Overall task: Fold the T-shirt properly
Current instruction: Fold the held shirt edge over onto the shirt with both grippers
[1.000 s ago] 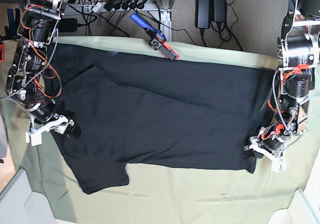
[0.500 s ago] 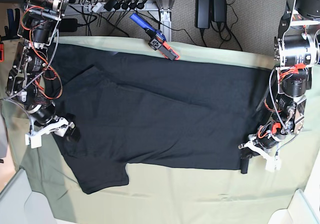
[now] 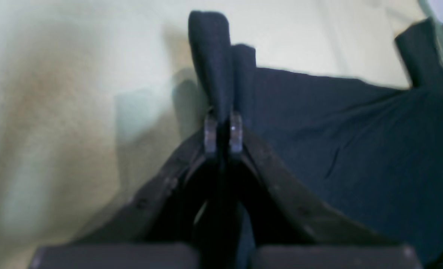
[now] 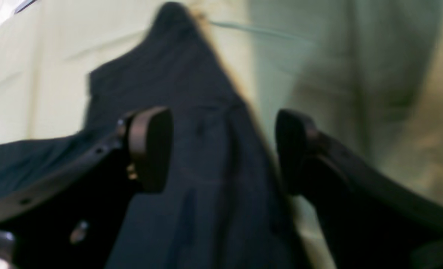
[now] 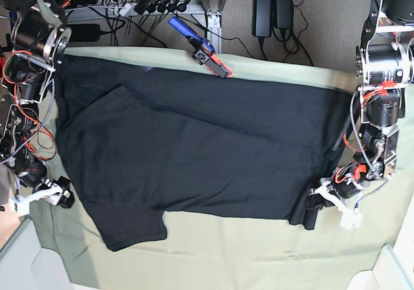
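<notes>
T-shirt (image 5: 194,147): black, spread flat over most of the table sheet (image 5: 259,257), long axis running left to right in the base view; one sleeve juts toward the sheet's near-left corner; no print or label visible from any view.
left gripper (image 3: 221,129): at the T-shirt's near-right corner, by the sheet's right edge – fingers pressed together, clamped on a fold of the black cloth.
pinched cloth: in the left wrist view a narrow doubled strip stands up past the fingertips, rest of the cloth falls away to the right; in the base view that corner reads as a small dark tab pulled off the hem line.
right gripper (image 4: 221,149): near the sheet's left edge, low on the near side – fingers wide apart, nothing between the pads.
right gripper vs cloth: right wrist view shows black cloth lying beneath the gap, its edge running close to one finger (image 4: 296,149); view is blurred, so cannot tell whether either pad touches it.
table sheet: pale green, bare along the near edge and at both near corners; wrinkled.
blue and orange tool (image 5: 200,47): lies on the sheet's far edge, just beyond the T-shirt's far hem, angled.
cables and power bricks (image 5: 272,8): behind the far edge, off the sheet.
</notes>
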Robot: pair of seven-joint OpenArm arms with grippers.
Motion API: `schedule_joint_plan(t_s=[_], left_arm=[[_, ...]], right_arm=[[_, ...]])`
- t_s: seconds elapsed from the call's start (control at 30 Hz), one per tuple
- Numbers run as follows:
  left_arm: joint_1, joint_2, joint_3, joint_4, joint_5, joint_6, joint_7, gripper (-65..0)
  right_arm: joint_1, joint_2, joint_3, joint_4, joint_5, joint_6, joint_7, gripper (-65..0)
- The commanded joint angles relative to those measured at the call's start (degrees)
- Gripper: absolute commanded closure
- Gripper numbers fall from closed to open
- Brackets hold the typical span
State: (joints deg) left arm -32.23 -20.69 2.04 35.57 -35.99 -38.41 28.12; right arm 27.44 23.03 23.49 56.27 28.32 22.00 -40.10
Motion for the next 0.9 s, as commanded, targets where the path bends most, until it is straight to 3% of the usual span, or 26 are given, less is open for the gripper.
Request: schedule_joint_plan(t_s=[0.0, 0.4, 0.87], left_arm=[[-1.9, -1.1, -0.1, 1.0, -1.5, -1.6, -1.1, 0.0], [-1.9, -1.2, -0.1, 1.0, -1.6, -1.6, -0.4, 0.0], [-1.9, -1.2, -0.1, 1.0, -2.4, -1.6, -0.4, 0.0]], right_arm=[[1.4, 2.0, 0.4, -0.5, 0.7, -2.8, 1.3, -43.3], [1.4, 2.2, 0.4, -9.7, 3.5, 3.3, 1.9, -43.3], [1.4, -1.7, -3.4, -9.9, 7.3, 4.2, 1.1, -43.3]])
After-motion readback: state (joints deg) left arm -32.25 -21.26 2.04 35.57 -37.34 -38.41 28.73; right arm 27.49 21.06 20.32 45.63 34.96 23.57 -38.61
